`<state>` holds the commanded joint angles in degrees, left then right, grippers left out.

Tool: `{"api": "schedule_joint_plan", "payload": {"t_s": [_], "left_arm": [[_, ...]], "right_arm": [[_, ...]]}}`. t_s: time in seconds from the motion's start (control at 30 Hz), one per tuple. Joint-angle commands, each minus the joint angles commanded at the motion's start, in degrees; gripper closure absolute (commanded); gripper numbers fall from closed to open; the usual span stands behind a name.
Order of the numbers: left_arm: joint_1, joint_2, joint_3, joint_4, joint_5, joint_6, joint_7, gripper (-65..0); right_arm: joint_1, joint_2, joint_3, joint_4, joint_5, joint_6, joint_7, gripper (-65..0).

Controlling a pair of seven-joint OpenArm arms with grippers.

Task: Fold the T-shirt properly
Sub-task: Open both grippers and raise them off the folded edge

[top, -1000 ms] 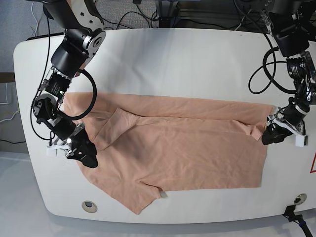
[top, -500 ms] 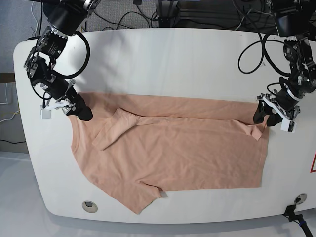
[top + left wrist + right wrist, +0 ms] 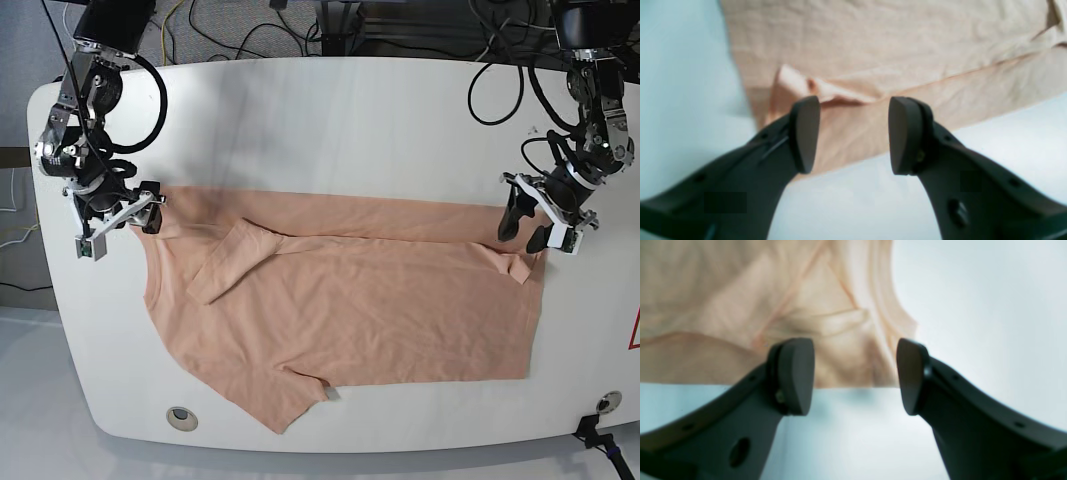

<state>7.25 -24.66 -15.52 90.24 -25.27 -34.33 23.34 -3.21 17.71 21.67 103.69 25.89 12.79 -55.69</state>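
On the white table [image 3: 350,120], in the base view, the T-shirt [image 3: 360,300] is spread flat, its far edge folded over into a long band and a sleeve folded inward at the left. The left gripper [image 3: 533,222] is seen parted at the shirt's far right corner; the right gripper [image 3: 143,208] is placed at the far left corner.

From the left wrist, the left gripper [image 3: 850,133] is shown with jaws apart and empty, above the crumpled corner of the T-shirt [image 3: 890,50].

From the right wrist, the right gripper [image 3: 855,375] is likewise seen spread and empty, over the T-shirt [image 3: 756,306] edge near the collar.
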Motion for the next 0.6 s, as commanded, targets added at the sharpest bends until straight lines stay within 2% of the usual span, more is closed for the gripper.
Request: {"api": "schedule_joint_plan", "payload": {"t_s": [0.07,0.1,0.17,0.2,0.23,0.33,0.6], "left_arm": [[0.2,-0.1,-0.1,0.0,0.0,0.0,0.0,-30.9],[0.7,-0.2,-0.2,0.0,0.0,0.0,0.0,-30.9],[1.0,-0.2,-0.4,0.0,0.5,0.0,-0.1,-30.9],[1.1,-0.2,-0.4,0.0,1.7,0.0,-0.1,-30.9],[1.1,-0.1,-0.5,0.1,2.8,0.0,-0.1,-30.9],[1.2,0.0,-1.5,0.1,4.0,0.0,-0.1,-30.9],[2.0,0.1,-3.4,0.1,4.0,0.0,0.0,-30.9]], "right_arm": [[-0.9,0.1,-0.4,-2.5,-1.7,0.09,2.2,-38.1],[-0.9,0.1,-0.4,-4.4,-1.9,0.70,2.8,-38.1],[-0.8,0.2,-0.3,-9.0,-2.1,4.48,4.8,-38.0],[-0.8,0.6,-0.2,-10.9,-2.1,5.80,6.8,-38.0],[-0.9,1.4,-0.2,-12.7,-2.1,6.33,8.7,-38.0],[-0.9,2.2,-0.2,-16.4,-2.1,6.77,11.7,-38.0],[-0.9,3.0,-0.3,-18.8,-2.1,6.77,15.2,-38.0]]}}
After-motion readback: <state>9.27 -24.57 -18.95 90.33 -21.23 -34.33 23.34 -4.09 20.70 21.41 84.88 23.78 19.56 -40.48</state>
